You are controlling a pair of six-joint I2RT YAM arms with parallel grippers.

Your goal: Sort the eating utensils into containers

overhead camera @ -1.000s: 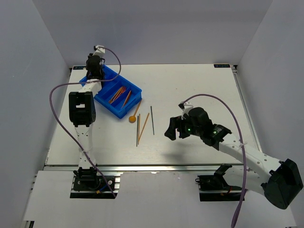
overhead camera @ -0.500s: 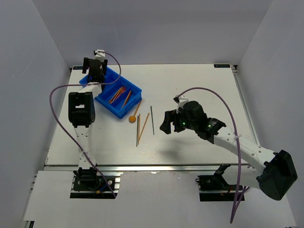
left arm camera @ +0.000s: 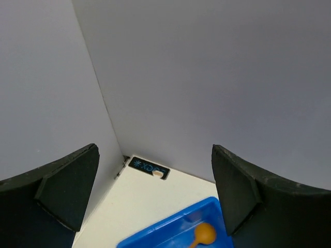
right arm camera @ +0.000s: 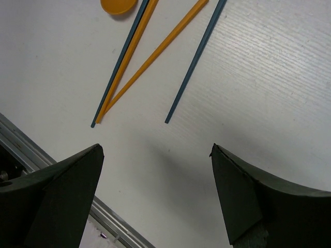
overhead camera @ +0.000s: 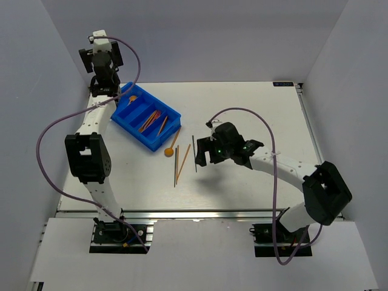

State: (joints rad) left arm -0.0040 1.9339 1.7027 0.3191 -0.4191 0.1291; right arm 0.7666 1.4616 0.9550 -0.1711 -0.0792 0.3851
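Overhead, the left gripper (overhead camera: 100, 57) hangs high above the table's far-left corner, its jaws spread wide and holding nothing. Below it the blue tray (overhead camera: 134, 131) sits at an angle. An orange spoon (overhead camera: 129, 98) lies in its far-left compartment, and more orange and red utensils (overhead camera: 153, 119) lie in compartments toward its right end. Just off the tray's near-right corner a loose spoon (overhead camera: 169, 151) rests on the white table (overhead camera: 254, 109), with 4 sticks (overhead camera: 183, 162) beside it. The right gripper (overhead camera: 204, 154) hovers by the rightmost stick, parted and empty.

From the left wrist, 2 black fingers (left arm camera: 57, 196) stand far apart against grey walls with nothing between them. The tray's corner (left arm camera: 170, 232) and the orange spoon's round bowl (left arm camera: 205, 233) show at the bottom edge.

From the right wrist, both fingers (right arm camera: 51, 201) are spread above bare table. Ahead, 2 orange sticks (right arm camera: 155, 54) and 1 dark stick (right arm camera: 116, 77) converge at their near ends. Another dark stick (right arm camera: 194, 62) lies apart on the right. The loose spoon's bowl (right arm camera: 120, 5) peeks in at the top.
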